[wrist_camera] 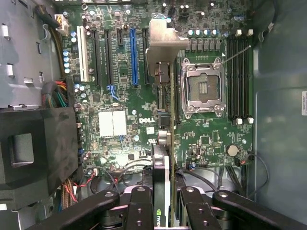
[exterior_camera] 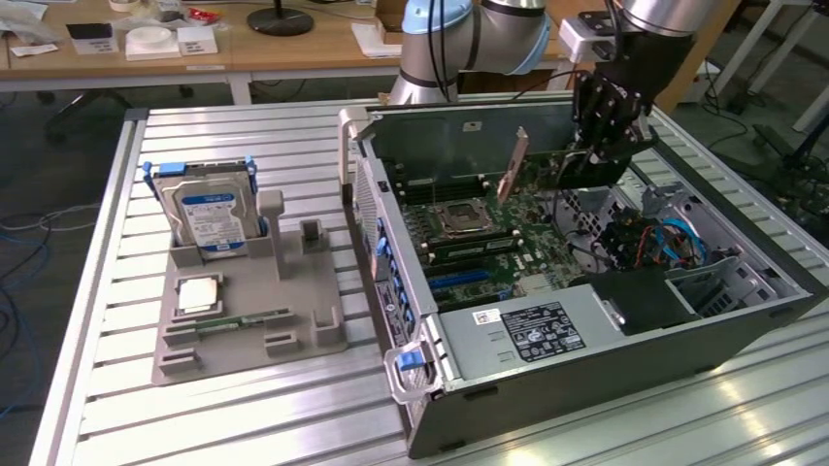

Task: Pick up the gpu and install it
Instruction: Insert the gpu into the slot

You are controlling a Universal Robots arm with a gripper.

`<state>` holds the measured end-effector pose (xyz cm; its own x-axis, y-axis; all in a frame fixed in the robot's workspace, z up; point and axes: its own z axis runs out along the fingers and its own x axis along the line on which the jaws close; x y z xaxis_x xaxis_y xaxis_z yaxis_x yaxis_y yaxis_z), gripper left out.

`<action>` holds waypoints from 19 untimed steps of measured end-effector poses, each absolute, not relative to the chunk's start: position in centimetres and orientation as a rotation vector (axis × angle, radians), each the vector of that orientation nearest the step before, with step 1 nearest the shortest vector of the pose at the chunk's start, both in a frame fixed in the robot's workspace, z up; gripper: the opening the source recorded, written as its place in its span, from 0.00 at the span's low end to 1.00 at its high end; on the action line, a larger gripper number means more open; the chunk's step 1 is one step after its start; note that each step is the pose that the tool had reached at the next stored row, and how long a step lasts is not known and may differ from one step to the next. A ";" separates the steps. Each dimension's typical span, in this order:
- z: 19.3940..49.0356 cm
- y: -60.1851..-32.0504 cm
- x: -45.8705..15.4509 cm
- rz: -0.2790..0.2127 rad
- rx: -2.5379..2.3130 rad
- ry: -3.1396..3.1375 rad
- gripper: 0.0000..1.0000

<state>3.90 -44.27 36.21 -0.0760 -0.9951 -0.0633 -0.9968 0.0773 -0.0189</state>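
The gpu point(exterior_camera: 521, 163) hangs on edge inside the open computer case point(exterior_camera: 609, 335), over the green motherboard point(exterior_camera: 499, 243), with its metal end bracket toward the exterior view's left. My gripper point(exterior_camera: 593, 155) comes down from above and is shut on the card's other end. In the wrist view the gpu point(wrist_camera: 165, 143) runs edge-on away from my gripper point(wrist_camera: 163, 203), its silver bracket point(wrist_camera: 165, 45) at the far end. It hovers between the blue expansion slot point(wrist_camera: 134, 55) and the processor socket point(wrist_camera: 204, 86).
A grey holder tray point(exterior_camera: 311, 325) at the exterior view's left carries a silver hard drive point(exterior_camera: 214, 218), a green memory stick point(exterior_camera: 240, 320) and a square chip point(exterior_camera: 197, 294). Inside the case sit a black shroud point(wrist_camera: 38, 143), coloured cables point(exterior_camera: 661, 238) and memory slots point(wrist_camera: 238, 76).
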 end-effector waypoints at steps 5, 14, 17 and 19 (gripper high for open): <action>36.2 -44.6 3.7 0.045 -2.094 2.261 0.27; 36.2 -44.9 3.5 0.044 -2.094 2.261 0.27; 36.2 -44.9 3.5 0.044 -2.094 2.261 0.27; 36.2 -44.9 3.5 0.044 -2.094 2.261 0.27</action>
<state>3.54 -44.92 36.21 -0.0759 -0.9951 -0.0634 -0.9968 0.0773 -0.0196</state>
